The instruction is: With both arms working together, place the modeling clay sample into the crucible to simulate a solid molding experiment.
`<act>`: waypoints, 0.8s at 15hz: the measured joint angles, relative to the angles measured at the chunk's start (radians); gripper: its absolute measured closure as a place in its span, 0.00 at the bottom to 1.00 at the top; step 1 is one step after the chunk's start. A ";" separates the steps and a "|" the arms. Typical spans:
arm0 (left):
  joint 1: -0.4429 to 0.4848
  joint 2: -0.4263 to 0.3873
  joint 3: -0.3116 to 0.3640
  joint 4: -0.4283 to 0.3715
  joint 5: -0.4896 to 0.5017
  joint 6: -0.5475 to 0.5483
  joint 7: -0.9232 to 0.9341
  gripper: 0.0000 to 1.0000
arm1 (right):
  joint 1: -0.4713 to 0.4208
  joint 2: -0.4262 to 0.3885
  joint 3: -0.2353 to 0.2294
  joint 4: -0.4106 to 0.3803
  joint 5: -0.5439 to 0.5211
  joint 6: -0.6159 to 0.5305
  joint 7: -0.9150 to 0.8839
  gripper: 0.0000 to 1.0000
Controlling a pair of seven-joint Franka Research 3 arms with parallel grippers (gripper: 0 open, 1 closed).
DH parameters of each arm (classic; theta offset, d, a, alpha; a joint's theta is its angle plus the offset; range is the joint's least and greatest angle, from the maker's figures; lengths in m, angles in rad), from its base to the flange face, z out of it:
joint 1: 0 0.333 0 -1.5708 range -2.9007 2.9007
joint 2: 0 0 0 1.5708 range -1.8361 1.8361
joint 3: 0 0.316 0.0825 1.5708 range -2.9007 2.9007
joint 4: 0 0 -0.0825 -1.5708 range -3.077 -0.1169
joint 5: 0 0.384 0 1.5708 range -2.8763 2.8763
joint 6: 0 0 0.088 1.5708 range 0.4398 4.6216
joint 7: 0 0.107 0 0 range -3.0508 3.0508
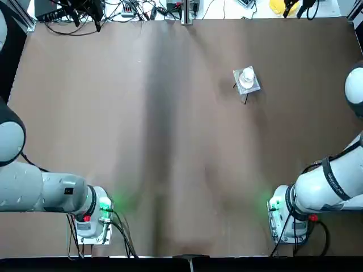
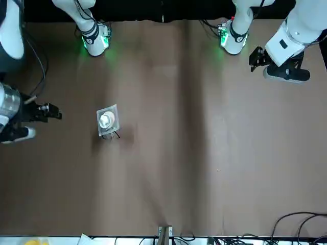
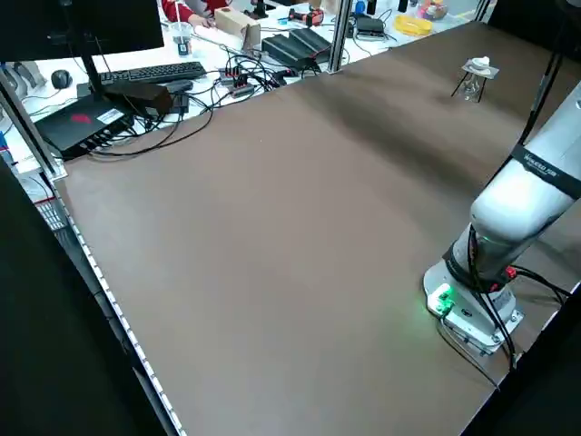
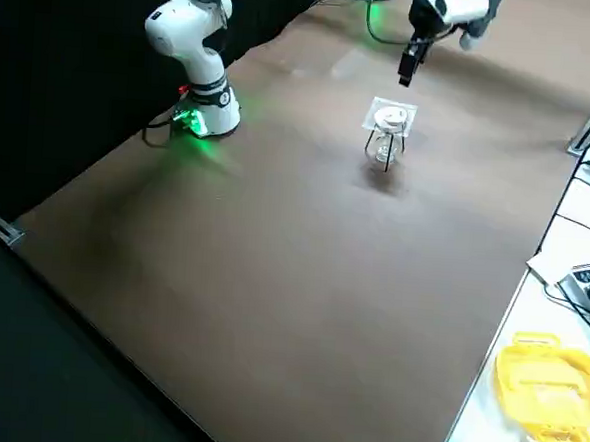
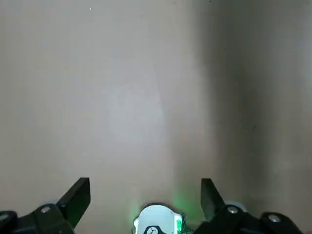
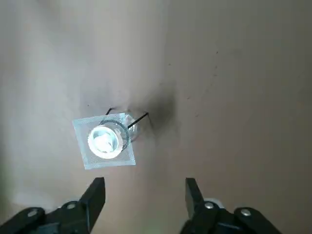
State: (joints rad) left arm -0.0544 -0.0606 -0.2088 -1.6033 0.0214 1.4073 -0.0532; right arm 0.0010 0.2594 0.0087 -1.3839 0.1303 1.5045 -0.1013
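The crucible [image 1: 247, 77] is a small white cup standing on a square mesh plate [image 1: 253, 86] with thin dark legs, at the far right of the table. In the right wrist view a pale lump, seemingly the modeling clay sample [image 6: 104, 141], lies inside the crucible [image 6: 92, 132]. My right gripper [image 6: 144, 195] hangs open high above the table with the cup ahead of its fingers; the front view puts the right gripper [image 2: 55, 113] well off to the cup's side. My left gripper [image 5: 145, 195] is open over bare table close to its own base [image 5: 156, 223].
Both arm bases [image 1: 93, 218] [image 1: 286, 218] glow green at the near edge. Cables and equipment [image 1: 85, 11] line the far edge, with a yellow object [image 4: 544, 382] past the far right corner. Brown tabletop [image 1: 170, 141] spreads between the arms.
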 joint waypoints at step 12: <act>0.009 -0.004 0.006 0.015 0.000 0.000 -0.003 0.00 | 0.034 -0.160 0.004 -0.133 -0.069 -0.058 0.088 0.00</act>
State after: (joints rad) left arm -0.0454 -0.0644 -0.2028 -1.5885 0.0215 1.4073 -0.0566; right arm 0.0350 0.0993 0.0127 -1.5169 0.0612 1.4462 -0.0137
